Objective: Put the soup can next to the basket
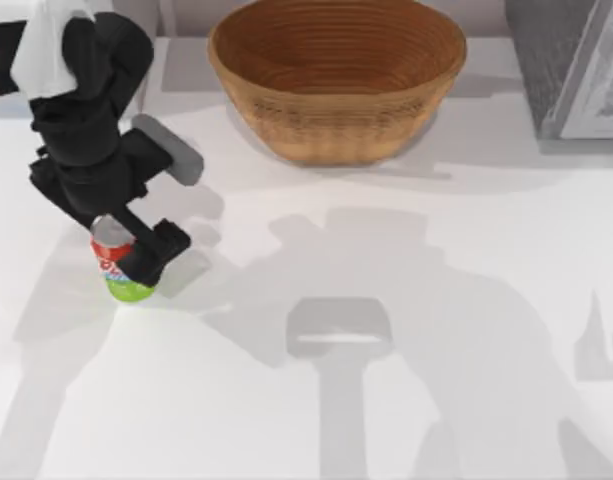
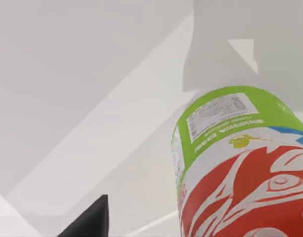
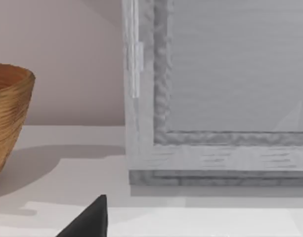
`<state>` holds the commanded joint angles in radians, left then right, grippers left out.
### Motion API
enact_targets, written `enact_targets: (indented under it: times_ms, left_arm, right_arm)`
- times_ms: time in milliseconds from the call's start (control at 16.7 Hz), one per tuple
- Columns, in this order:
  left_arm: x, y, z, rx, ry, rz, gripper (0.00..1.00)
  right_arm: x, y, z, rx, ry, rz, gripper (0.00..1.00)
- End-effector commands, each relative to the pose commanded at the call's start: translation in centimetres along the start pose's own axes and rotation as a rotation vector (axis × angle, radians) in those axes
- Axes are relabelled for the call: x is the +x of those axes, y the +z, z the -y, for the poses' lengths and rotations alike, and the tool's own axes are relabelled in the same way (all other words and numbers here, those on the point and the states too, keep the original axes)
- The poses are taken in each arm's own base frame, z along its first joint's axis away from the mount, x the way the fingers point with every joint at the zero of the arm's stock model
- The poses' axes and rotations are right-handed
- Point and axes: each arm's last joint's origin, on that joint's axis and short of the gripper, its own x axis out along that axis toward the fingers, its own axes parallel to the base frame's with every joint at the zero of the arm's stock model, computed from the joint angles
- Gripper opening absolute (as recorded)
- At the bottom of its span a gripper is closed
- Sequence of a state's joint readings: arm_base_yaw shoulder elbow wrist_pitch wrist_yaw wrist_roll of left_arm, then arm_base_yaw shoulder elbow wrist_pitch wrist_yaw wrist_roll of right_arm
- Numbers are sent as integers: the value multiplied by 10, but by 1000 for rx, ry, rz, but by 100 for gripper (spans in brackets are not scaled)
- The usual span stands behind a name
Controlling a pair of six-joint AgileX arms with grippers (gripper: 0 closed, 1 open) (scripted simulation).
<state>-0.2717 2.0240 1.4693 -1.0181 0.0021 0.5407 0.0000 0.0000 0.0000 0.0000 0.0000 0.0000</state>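
At table's left, left gripper (image 1: 134, 262) straddles soup can (image 1: 121, 268).

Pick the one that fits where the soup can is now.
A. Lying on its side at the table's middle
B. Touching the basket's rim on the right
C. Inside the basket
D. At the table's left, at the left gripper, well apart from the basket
D: the can stands at the table's left at the left gripper, far from the basket.

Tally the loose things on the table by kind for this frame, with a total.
Cans: 1, the soup can, upright at the table's left, under the left gripper
Baskets: 1, the basket, at the back
Grey framed panels: 1, back right
Total: 3
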Motion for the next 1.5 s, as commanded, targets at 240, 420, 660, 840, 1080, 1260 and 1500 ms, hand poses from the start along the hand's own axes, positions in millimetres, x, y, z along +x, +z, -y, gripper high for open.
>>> enact_targets:
  times_ms: [240, 420, 660, 840, 1080, 1260, 1500]
  left_arm:
    - [0, 0, 0, 0, 0, 0, 62]
    - [0, 0, 0, 0, 0, 0, 40]
    - [0, 0, 0, 0, 0, 0, 10]
    - [0, 0, 0, 0, 0, 0, 0]
    - [0, 0, 0, 0, 0, 0, 0]
    - [-1, 0, 0, 0, 0, 1, 0]
    - [-21, 12, 5, -32, 16, 58, 0]
  right_arm:
    - [0, 0, 0, 0, 0, 0, 100]
    - [0, 0, 0, 0, 0, 0, 100]
    - [0, 0, 0, 0, 0, 0, 100]
    - [0, 0, 0, 0, 0, 0, 100]
    - [0, 0, 0, 0, 0, 0, 100]
    - [0, 0, 0, 0, 0, 0, 100]
    - [0, 0, 0, 0, 0, 0, 100]
